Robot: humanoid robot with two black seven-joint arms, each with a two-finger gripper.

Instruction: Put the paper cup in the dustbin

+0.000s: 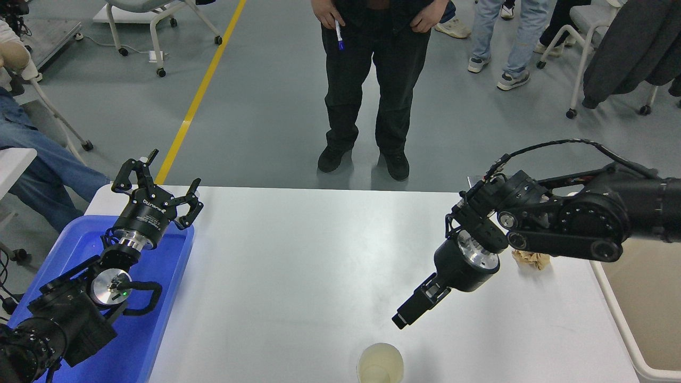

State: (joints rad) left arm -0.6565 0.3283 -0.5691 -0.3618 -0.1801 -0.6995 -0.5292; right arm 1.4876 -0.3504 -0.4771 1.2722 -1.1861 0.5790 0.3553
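Two black arms reach over the white table (319, 255). The right end effector (405, 317) hangs just above and beside the paper cup (380, 363), not touching it. Its fingers look pressed together into one dark block, so it looks closed and is holding nothing. The left end effector (159, 183) is parked over the blue tray (159, 319) at the lower left, with its fingers spread apart and empty.

Here is what could go wrong, as I see it. With the fingers closed, the right end effector may bump the cup and knock it over. The cup looks light, so a small push could tip it or roll it off the near edge of the table, which is very close. A hard squeeze could crush its thin wall. The dustbin (617, 319) is well apart from the cup, at the right edge, so a loose hold could drop the cup on the way.

The cup stands upright, open end up, at the near edge of the table. It is white, with a cream inside and a round rim. It looks empty. A crumpled brown paper ball (532, 259) lies partly hidden behind the right arm.
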